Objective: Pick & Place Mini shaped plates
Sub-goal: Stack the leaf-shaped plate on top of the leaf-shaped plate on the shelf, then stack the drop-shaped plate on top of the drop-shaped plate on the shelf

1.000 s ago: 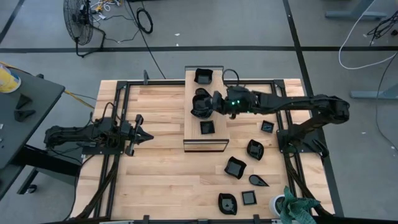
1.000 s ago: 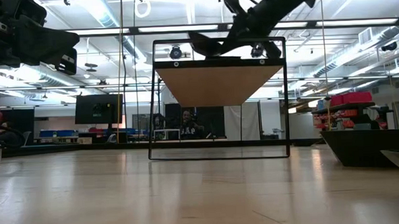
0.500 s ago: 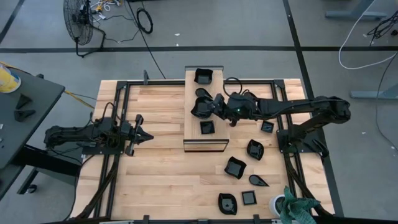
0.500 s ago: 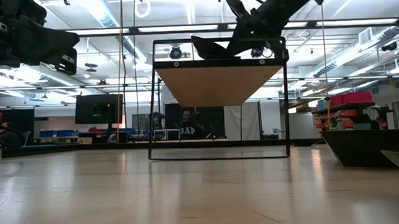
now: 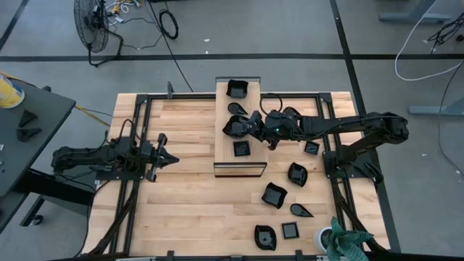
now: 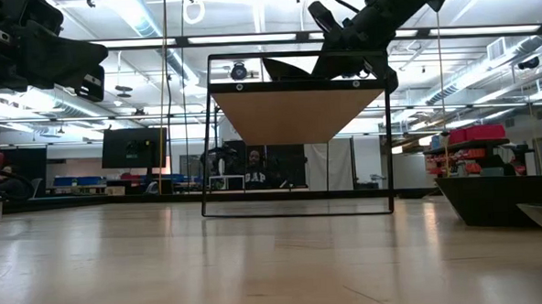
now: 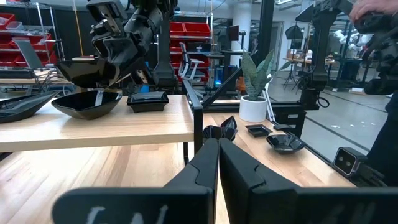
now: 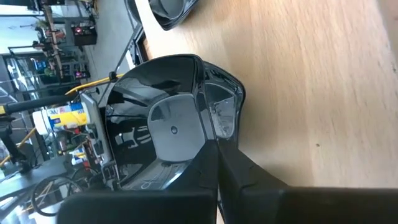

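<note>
My right gripper (image 5: 250, 125) reaches in from the table's right over the raised wooden board (image 5: 226, 156) and is shut on a glossy black mini plate (image 5: 233, 127). In the left wrist view this plate (image 7: 84, 71) hangs tilted just above another black plate (image 7: 87, 104) that rests on the board. Three more plates sit on the board: a square one (image 5: 237, 88) at the far end, a leaf-shaped one (image 5: 236, 108) and a small square one (image 5: 241, 148). Several plates lie on the table to the right and near side, such as one (image 5: 274, 195). My left gripper (image 5: 164, 157) waits shut at the left. My right gripper pinches the plate by its rim (image 8: 219, 127), on the side toward the table's right, coming at it slanting down from the right. One finger pad (image 8: 174, 132) shows against the plate's inner wall. The plate is tilted; whether it touches the plate below I cannot tell.
The board stands on a black wire frame (image 6: 387, 138) above the table top. A white pot with a green plant (image 5: 335, 238) stands at the near right corner. Black rails (image 5: 138, 138) run along the left and right sides. Bare wood (image 5: 188, 203) lies on the near left.
My right gripper has come down toward the board with the plate and shifted a little toward the near edge. The plate has sunk from clear above the board to just over the plate lying there, still tilted. The gripper has stayed shut on it.
</note>
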Controlling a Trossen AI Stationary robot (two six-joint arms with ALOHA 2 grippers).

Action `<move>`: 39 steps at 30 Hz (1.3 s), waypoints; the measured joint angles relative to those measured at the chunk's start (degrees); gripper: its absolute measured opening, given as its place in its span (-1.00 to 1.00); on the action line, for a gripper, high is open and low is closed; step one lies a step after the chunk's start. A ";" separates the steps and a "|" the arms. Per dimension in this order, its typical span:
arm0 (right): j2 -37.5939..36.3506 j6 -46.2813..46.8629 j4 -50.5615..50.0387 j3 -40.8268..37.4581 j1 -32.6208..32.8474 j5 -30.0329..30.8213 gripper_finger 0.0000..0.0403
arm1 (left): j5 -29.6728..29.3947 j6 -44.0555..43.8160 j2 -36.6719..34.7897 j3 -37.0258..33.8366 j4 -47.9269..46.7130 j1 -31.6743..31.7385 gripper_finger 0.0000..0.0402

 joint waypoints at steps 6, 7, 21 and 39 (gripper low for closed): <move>0.00 -0.25 0.14 -0.02 0.00 -0.02 -0.94 | 0.00 0.02 0.00 -0.01 0.00 -0.02 -0.91; 0.00 -0.25 0.14 -0.02 0.00 -0.02 -0.92 | 0.00 0.00 0.00 0.00 0.00 -0.01 -0.91; -0.34 -1.46 0.96 -0.04 -0.02 -0.01 -0.52 | 0.00 0.01 0.00 0.01 0.00 -0.02 -0.91; -9.68 -41.85 1.89 -0.07 -9.46 1.51 -0.33 | 0.00 0.00 0.00 0.00 0.02 0.00 -0.91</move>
